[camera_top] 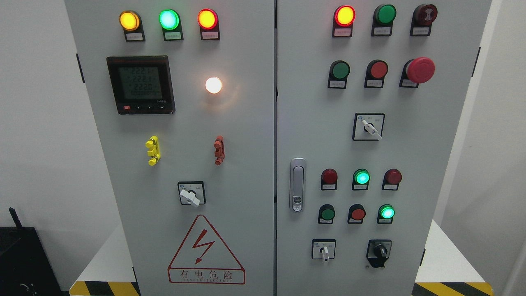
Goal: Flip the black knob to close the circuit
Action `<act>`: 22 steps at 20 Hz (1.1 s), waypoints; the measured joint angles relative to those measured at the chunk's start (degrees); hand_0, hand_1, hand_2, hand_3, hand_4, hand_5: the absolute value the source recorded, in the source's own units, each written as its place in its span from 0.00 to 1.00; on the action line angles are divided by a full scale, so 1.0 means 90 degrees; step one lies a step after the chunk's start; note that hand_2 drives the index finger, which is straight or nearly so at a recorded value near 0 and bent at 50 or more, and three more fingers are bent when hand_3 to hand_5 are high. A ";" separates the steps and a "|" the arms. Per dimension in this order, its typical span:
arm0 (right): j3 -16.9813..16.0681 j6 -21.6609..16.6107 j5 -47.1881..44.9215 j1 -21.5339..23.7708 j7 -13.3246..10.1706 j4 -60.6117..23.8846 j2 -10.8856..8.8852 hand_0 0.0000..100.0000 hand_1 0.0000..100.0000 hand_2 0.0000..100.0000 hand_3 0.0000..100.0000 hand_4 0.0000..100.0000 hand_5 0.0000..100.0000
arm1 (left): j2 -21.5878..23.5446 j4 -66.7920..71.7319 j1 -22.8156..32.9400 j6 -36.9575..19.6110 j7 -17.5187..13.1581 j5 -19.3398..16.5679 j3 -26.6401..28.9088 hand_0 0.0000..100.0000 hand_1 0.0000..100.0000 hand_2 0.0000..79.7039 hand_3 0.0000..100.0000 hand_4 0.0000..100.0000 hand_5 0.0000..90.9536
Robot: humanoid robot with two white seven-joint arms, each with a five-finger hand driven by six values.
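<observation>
The black knob (pixel 379 251) sits at the lower right of the right cabinet door, a black rotary switch on a black-edged grey plate, its handle pointing roughly straight down. To its left is a white-handled selector switch (pixel 324 250). Neither robot hand shows in the head view.
The grey electrical cabinet (pixel 263 164) fills the view, with lit indicator lamps, push buttons, a red emergency stop (pixel 420 70), a digital meter (pixel 141 85), a door handle (pixel 297 184) and a high-voltage warning sign (pixel 205 253). A black box (pixel 20 259) stands at lower left.
</observation>
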 measured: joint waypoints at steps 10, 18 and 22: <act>0.0124 -0.0086 0.0008 0.0098 0.0139 -0.0348 0.0081 0.00 0.00 0.00 0.00 0.00 0.00 | 0.0000 0.0000 0.0000 0.0000 0.0000 0.0000 0.0000 0.00 0.00 0.00 0.05 0.03 0.00; 0.0766 -0.0114 -0.0269 0.1050 0.0869 -0.3042 0.0311 0.00 0.00 0.00 0.05 0.03 0.00 | 0.0000 0.0000 0.0000 -0.0001 0.0000 0.0000 0.0000 0.00 0.00 0.00 0.05 0.03 0.00; 0.1065 -0.0064 -0.0666 0.1294 0.0953 -0.5034 0.0396 0.00 0.00 0.05 0.13 0.10 0.00 | 0.0000 0.0000 0.0000 -0.0001 0.0000 0.0000 0.0000 0.00 0.00 0.00 0.05 0.03 0.00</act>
